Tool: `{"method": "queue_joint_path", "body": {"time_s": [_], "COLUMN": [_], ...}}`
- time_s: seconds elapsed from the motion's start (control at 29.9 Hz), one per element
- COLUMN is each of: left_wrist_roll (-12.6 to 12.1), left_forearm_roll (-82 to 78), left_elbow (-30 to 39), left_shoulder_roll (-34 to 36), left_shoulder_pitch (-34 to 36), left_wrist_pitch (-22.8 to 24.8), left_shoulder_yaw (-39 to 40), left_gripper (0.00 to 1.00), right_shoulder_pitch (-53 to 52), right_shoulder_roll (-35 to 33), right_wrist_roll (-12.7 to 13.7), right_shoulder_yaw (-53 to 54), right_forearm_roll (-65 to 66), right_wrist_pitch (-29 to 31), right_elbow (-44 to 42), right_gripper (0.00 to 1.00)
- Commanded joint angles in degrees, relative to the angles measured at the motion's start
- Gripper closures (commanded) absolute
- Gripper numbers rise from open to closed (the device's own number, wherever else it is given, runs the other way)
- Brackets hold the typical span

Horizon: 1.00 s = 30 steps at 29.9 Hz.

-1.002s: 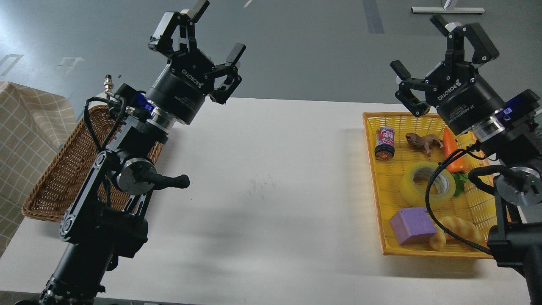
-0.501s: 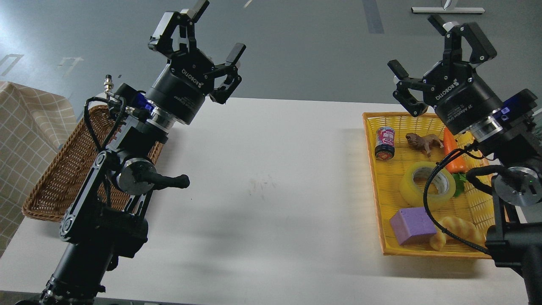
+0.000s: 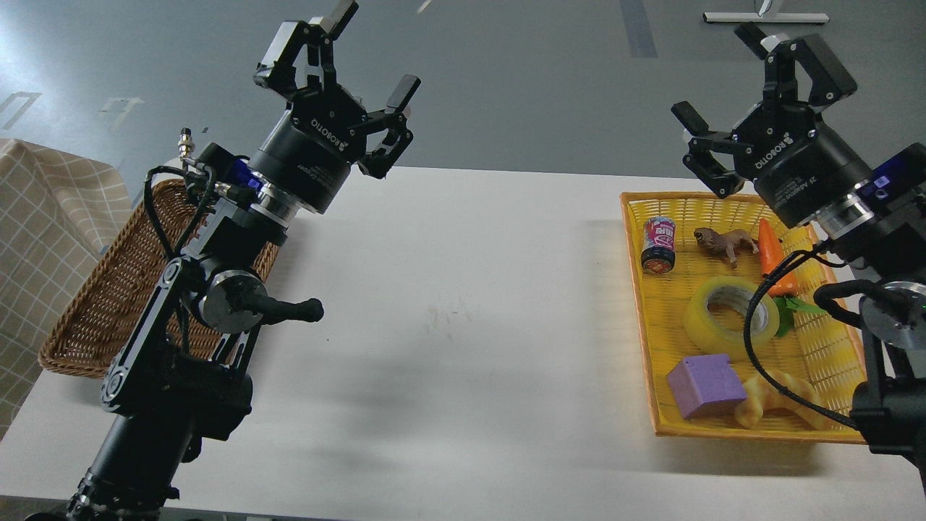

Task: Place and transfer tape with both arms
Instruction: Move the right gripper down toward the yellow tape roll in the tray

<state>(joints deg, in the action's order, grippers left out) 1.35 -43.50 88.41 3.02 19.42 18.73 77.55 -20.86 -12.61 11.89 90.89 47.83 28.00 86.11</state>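
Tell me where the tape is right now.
In the head view the tape lies flat in the yellow basket on the table's right side, between the carrot and the purple cube.

A table (image 3: 463, 325) carries a wicker basket (image 3: 94, 304) at its left edge and a plastic tray (image 3: 655, 405) at its right edge, well apart. In the tray, a can (image 3: 657, 244), a toy animal (image 3: 723, 241) and a carrot (image 3: 771, 255) lie along the far side, left to right. The tape (image 3: 731, 312) lies in the middle, with a cube (image 3: 706, 386) and a croissant (image 3: 770, 403) side by side nearest the front.
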Motion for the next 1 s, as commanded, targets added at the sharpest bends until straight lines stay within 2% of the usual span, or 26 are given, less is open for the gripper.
{"method": "queue_joint_path", "body": {"time_s": [0.0,0.27,0.33,0.47,0.57,0.67,0.8,0.9,0.97], "left_wrist_roll": [-0.03,-0.03,0.06,0.06,0.06,0.06,0.06,0.06,0.06], "left_forearm_roll": [-0.09,-0.09,-0.09,-0.09,-0.09,-0.09,-0.09,-0.09,-0.09], "left_elbow": [0.00,0.18,0.27,0.44,0.44,0.44,0.44,0.44,0.44], "left_shoulder_roll": [0.06,0.58,1.29,1.38,1.29,1.20,1.11,1.20,1.29], "left_shoulder_pitch": [0.00,-0.44,-0.61,-0.88,-0.97,-1.05,-1.05,-1.05,-1.14], "left_wrist_pitch": [-0.01,-0.19,-0.19,-0.19,-0.19,-0.19,-0.19,-0.19,-0.19], "left_shoulder_yaw": [0.06,0.15,0.15,0.50,0.50,0.59,0.59,0.59,0.67], "left_gripper": [0.02,0.02,0.02,0.02,0.02,0.02,0.02,0.02,0.02], "right_shoulder_pitch": [-0.15,-1.82,-1.20,-0.85,-0.85,0.20,2.22,4.33,5.03], "right_shoulder_roll": [-3.64,-7.24,-10.92,-16.38,-19.64,-22.45,-23.95,-23.08,-22.11], "right_wrist_roll": [-0.03,-0.03,-0.03,-0.38,-2.13,-5.12,-10.73,-12.85,-13.21], "right_shoulder_yaw": [-0.54,-5.64,-7.82,-11.17,-13.46,-14.25,-16.97,-16.98,-16.98], "right_forearm_roll": [7.17,33.18,40.98,48.31,52.09,53.94,62.53,67.11,68.26], "right_wrist_pitch": [0.00,0.00,0.00,0.00,0.00,0.00,0.00,0.00,0.00], "right_elbow": [2.48,5.91,6.00,5.83,5.47,4.95,3.55,1.79,0.39], "right_gripper": [0.02,0.02,0.02,0.02,0.02,0.02,0.02,0.02,0.02]}}
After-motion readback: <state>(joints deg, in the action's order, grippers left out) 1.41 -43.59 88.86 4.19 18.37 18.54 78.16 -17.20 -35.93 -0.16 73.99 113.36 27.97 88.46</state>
